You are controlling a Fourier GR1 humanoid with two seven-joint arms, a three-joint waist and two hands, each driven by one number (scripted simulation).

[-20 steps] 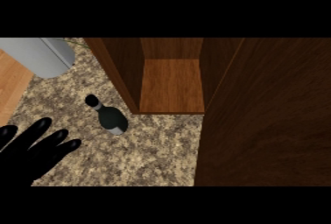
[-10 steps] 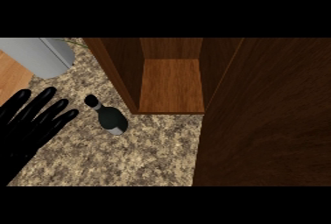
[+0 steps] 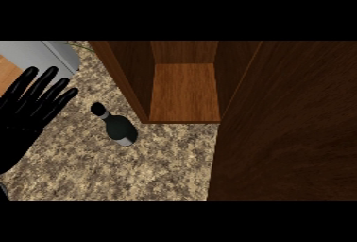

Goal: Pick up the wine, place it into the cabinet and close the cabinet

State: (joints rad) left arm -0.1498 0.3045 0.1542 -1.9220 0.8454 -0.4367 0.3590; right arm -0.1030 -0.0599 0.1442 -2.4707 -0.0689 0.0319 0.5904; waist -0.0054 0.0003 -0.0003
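A: What sits nearest the tabletop's [image 3: 140, 175] front edge?

B: Only bare speckled stone, and at its left edge the left hand [image 3: 28, 111]. Its fingers [image 3: 47, 80] are straight and spread wide, pointing toward the back of the tabletop, and they hold nothing.

A: Does it touch the wine?

B: No. The wine bottle [image 3: 118, 128] stands apart from the hand, a little to its right, on the tabletop's left half. It is dark, seen from above, with its capped neck toward the back-left and its wider body toward the front-right.

A: And the cabinet?

B: The cabinet [image 3: 185, 92] stands just behind and to the right of the bottle, its front lower corner close to the bottle's body. It is open: a bare wooden shelf shows between its side walls. Its door [image 3: 286, 123], dark wood, swings out over the tabletop's right side and hides that part down to the front edge.

A: Anything farther back?

B: At the back-left corner stands a pale grey box-like thing [image 3: 38, 54]; I cannot tell what it is. Beside the tabletop's left edge, a strip of lighter wood [image 3: 8, 71] shows.

A: The right hand?

B: It shows nowhere.
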